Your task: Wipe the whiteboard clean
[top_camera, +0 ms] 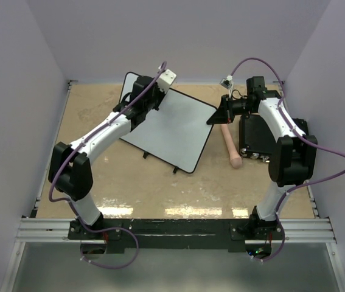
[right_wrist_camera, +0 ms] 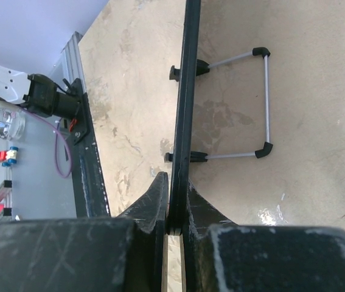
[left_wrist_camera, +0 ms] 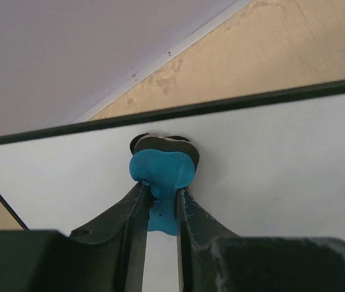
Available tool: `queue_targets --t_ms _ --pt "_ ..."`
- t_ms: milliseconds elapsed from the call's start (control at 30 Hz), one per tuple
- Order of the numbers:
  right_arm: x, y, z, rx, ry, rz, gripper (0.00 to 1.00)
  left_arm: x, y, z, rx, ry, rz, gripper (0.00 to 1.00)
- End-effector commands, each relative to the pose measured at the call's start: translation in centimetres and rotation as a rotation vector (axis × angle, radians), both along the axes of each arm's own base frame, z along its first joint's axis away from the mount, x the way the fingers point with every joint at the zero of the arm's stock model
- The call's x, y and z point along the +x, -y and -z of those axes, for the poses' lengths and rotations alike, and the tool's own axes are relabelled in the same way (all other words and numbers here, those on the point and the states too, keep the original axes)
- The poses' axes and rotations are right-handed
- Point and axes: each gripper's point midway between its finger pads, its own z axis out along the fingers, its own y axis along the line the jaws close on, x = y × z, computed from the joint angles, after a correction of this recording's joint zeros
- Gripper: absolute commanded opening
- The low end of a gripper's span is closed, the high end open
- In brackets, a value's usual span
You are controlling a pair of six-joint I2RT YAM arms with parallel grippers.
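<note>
The whiteboard [top_camera: 175, 131] lies tilted across the middle of the table, and its visible surface is plain white. My left gripper [top_camera: 135, 97] is over its far left corner. In the left wrist view the left gripper [left_wrist_camera: 162, 193] is shut on a blue eraser [left_wrist_camera: 162, 170], which presses against the whiteboard [left_wrist_camera: 269, 158] near its black rim. My right gripper [top_camera: 216, 115] is at the board's right corner. In the right wrist view the right gripper [right_wrist_camera: 175, 182] is shut on the whiteboard's edge [right_wrist_camera: 187, 91], with one finger on each side.
A black box [top_camera: 258, 135] sits at the right under the right arm. A pink wooden handle [top_camera: 232, 146] lies between it and the board. The board's wire stand with black feet [right_wrist_camera: 266, 100] shows beneath it. Purple walls enclose the table on three sides.
</note>
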Motion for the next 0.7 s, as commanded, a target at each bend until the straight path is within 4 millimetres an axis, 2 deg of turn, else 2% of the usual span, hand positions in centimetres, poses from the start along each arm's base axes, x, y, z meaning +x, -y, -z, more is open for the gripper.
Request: queue_targets --t_ms 0,100,200,300,367,400,467,500,533,567,633,667 --pt "0.8 -0.8 -1.4 -0.002 0.148 -0.054 0.0 -1.7 -0.9 3.9 -0.044 -0.085 0.033 0.0" --pt "1.0 -0.8 -1.5 -0.001 0.151 -0.054 0.0 -4.9 -1.4 8.8 -0.03 -0.237 0.06 0.0" --pt "1.1 -0.8 -1.3 0.0 0.144 -0.056 0.0 -7.8 -2.3 12.3 -0.026 -0.321 0.066 0.0" --pt "1.2 -0.8 -1.4 -0.001 0.149 -0.055 0.0 -9.1 -3.7 13.6 -0.011 -0.347 0.038 0.0" --pt "1.2 -0.8 -1.2 -0.003 0.143 -0.056 0.0 -9.1 -4.9 14.2 -0.035 -0.388 0.008 0.0" --pt "1.2 -0.8 -1.2 -0.003 0.143 -0.055 0.0 -8.1 -6.0 13.6 -0.065 -0.397 -0.026 0.0" --pt "1.3 -0.8 -1.2 -0.004 0.143 -0.056 0.0 -7.3 -6.7 13.4 -0.09 -0.433 -0.06 0.0" --pt "1.3 -0.8 -1.2 -0.006 0.144 -0.054 0.0 -5.4 -7.3 11.3 -0.111 -0.382 -0.079 0.0" --pt "1.3 -0.8 -1.3 -0.006 0.146 -0.054 0.0 -4.4 -7.6 10.1 -0.113 -0.349 -0.081 0.0" --pt "1.3 -0.8 -1.2 -0.006 0.143 -0.055 0.0 -2.4 -7.6 7.7 -0.125 -0.281 -0.086 0.0" --pt "1.2 -0.8 -1.3 -0.006 0.147 -0.056 0.0 -0.3 -8.2 5.3 -0.108 -0.208 -0.098 0.0" --pt "1.1 -0.8 -1.0 -0.008 0.141 -0.057 0.0 1.4 -8.3 3.1 -0.112 -0.149 -0.112 0.0"
